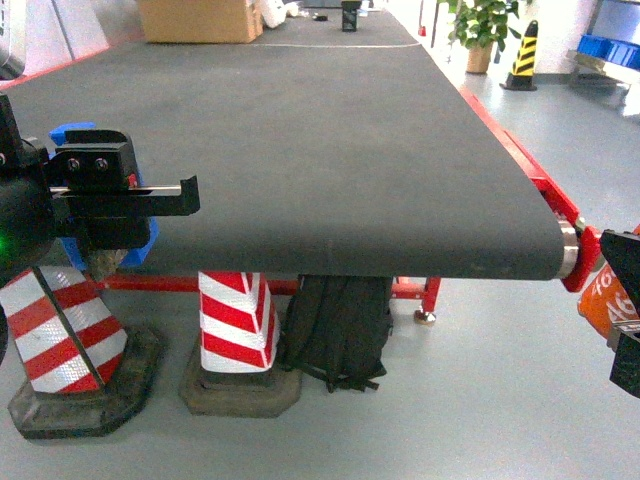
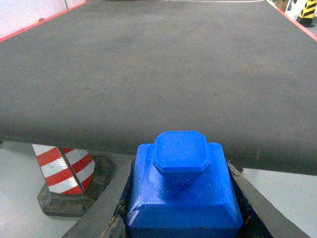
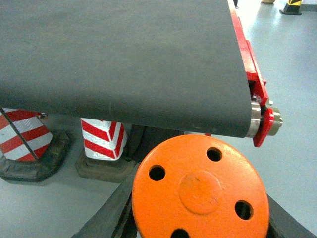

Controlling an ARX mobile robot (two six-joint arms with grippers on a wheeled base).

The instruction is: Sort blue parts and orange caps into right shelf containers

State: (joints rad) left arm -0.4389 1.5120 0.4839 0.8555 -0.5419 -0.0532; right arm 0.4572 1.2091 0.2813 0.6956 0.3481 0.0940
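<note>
A bright-blue part [image 2: 183, 188] fills the bottom of the left wrist view, and my left gripper [image 2: 183, 220] is shut on it with a dark finger on each side. In the head view the left gripper [image 1: 110, 200] hangs at the left edge of the belt, with the blue part [image 1: 72, 133] showing behind it. An orange cap [image 3: 200, 188] with small holes in its flat top is clamped in my right gripper [image 3: 198, 225]. The right gripper [image 1: 625, 335] and the orange cap [image 1: 603, 295] sit at the far right edge of the head view, below the belt's end roller.
A dark conveyor belt [image 1: 330, 150] on a red frame stretches ahead. Under it stand red-and-white cones [image 1: 238, 325] and a black backpack [image 1: 340, 330]. A cardboard box [image 1: 200, 20] sits at the far end. A blue crate [image 1: 610, 48] and a yellow-black cone [image 1: 524, 55] stand at the back right.
</note>
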